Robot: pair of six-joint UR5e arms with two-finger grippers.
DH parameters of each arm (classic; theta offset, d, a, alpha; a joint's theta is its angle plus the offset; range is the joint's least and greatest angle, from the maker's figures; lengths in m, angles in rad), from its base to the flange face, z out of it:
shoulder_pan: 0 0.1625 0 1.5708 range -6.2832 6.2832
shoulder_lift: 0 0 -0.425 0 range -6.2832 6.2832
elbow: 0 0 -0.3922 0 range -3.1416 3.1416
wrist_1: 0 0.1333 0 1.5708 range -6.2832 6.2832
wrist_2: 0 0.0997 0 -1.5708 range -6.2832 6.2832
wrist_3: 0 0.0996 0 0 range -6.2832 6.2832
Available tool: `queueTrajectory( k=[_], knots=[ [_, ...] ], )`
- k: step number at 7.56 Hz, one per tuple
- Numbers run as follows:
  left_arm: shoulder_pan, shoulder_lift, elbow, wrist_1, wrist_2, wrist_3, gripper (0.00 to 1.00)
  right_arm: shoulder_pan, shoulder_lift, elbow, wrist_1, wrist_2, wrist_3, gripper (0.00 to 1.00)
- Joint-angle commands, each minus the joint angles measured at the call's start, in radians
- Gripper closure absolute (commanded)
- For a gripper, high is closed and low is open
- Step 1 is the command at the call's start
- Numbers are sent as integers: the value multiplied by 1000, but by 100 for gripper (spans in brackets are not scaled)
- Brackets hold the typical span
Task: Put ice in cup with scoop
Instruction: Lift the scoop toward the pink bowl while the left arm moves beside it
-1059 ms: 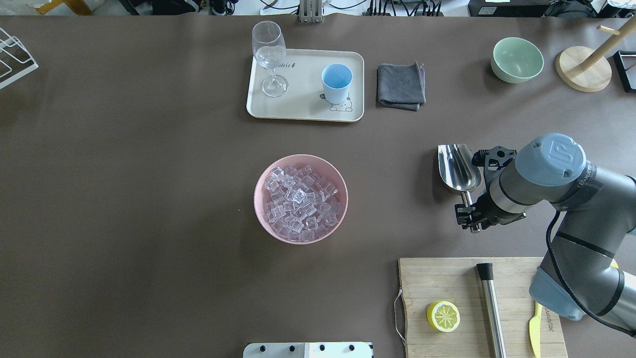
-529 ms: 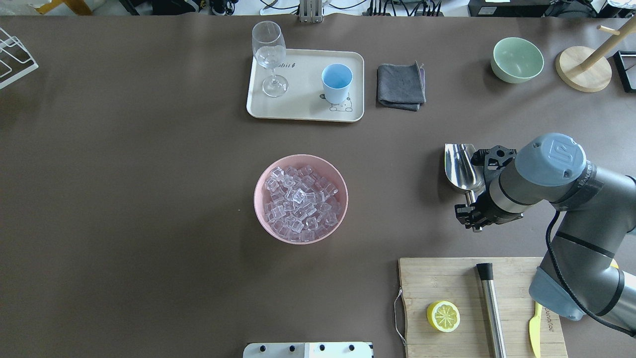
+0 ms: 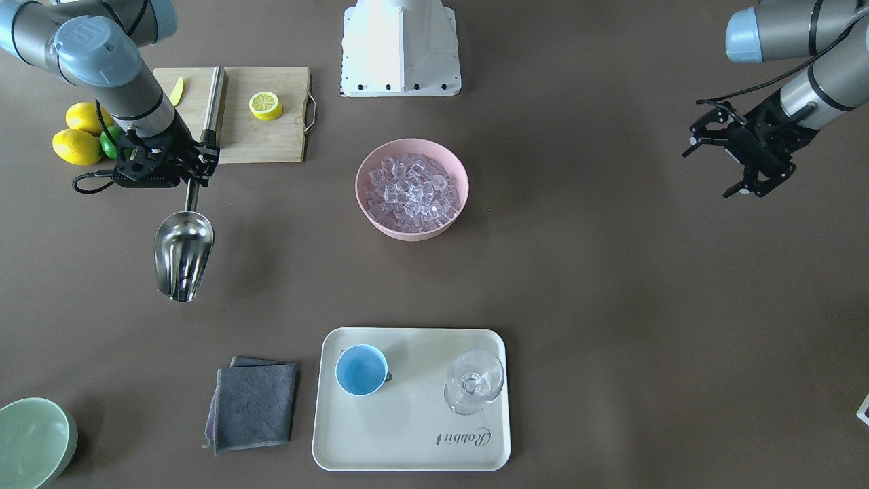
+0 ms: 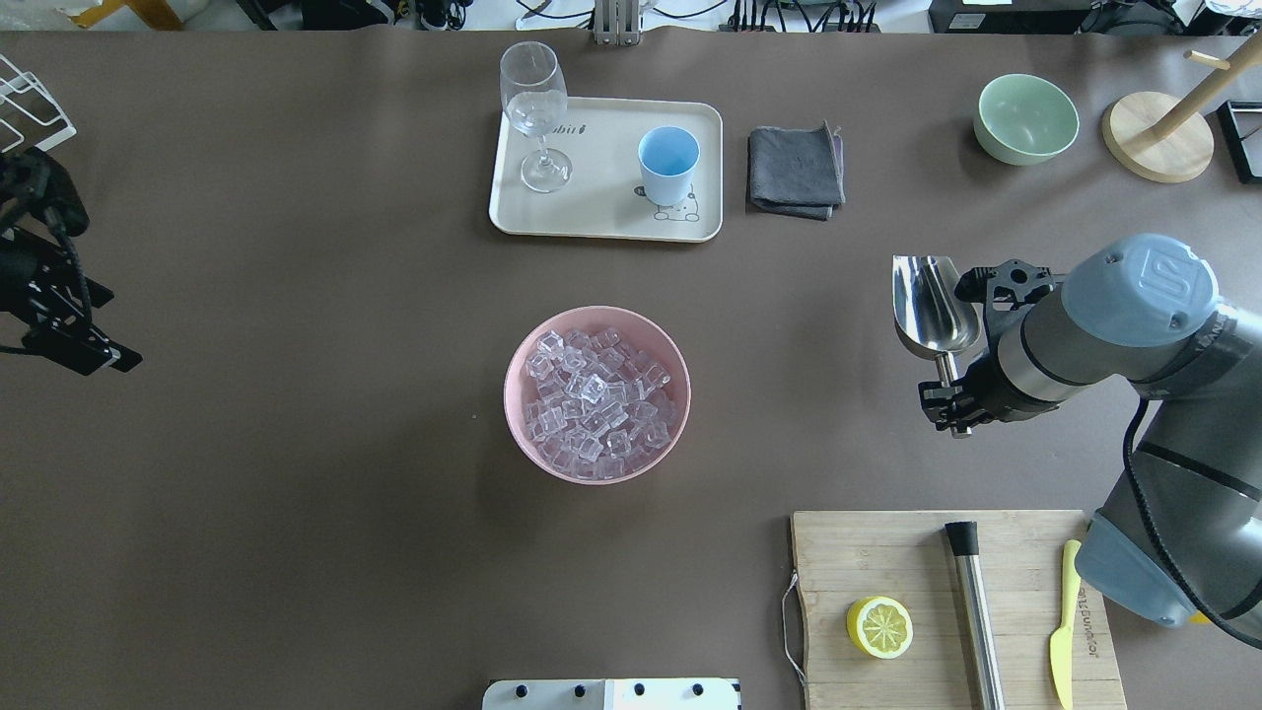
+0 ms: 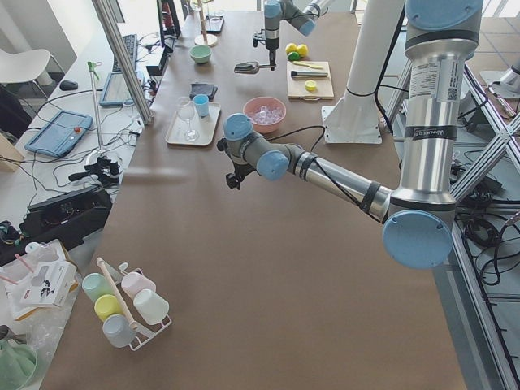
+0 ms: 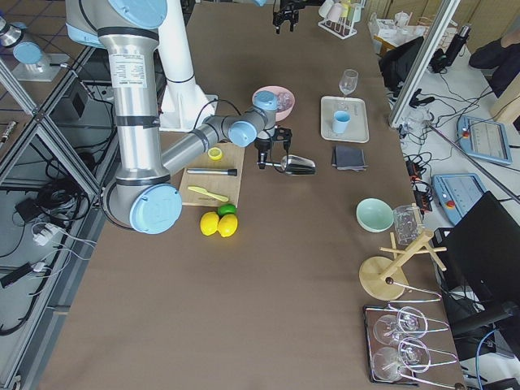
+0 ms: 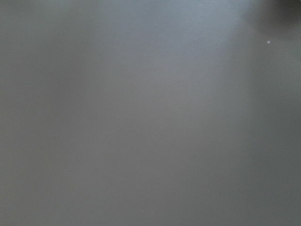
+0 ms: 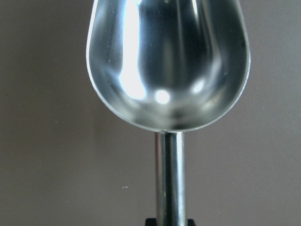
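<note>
Ice (image 4: 596, 404) in central bowl (image 4: 512, 380), cup (image 4: 668, 163) on tray (image 4: 601, 212) beyond, scoop (image 4: 935, 311) rightward

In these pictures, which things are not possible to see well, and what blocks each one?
- Left wrist view: only blurred grey, so nothing can be told apart.
- Overhead view: the left claw is dark and cut off by the left edge.
- Right wrist view: the bottom edge cuts off the handle of the scoop, hiding where the right claw grips it.
- Overhead view: the cup hides part of the tray.
</note>
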Motion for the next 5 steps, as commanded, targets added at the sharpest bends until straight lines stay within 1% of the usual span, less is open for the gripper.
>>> queueTrajectory(
  k=[1,2,3,4,5],
  knots=[
    [174,-59,6,-201,111,5,1,99,2,65,-89,-48,-147,100],
    [219,-109,17,-229,114,6,2,144,26,65,-144,-50,-318,100],
    [257,-134,21,-274,131,37,1,146,64,62,-204,-87,-350,100],
    [308,-136,29,-344,180,75,1,146,69,62,-220,-82,-387,100],
    [342,-136,54,-398,215,84,2,149,72,66,-275,-46,-521,100]
  ],
)
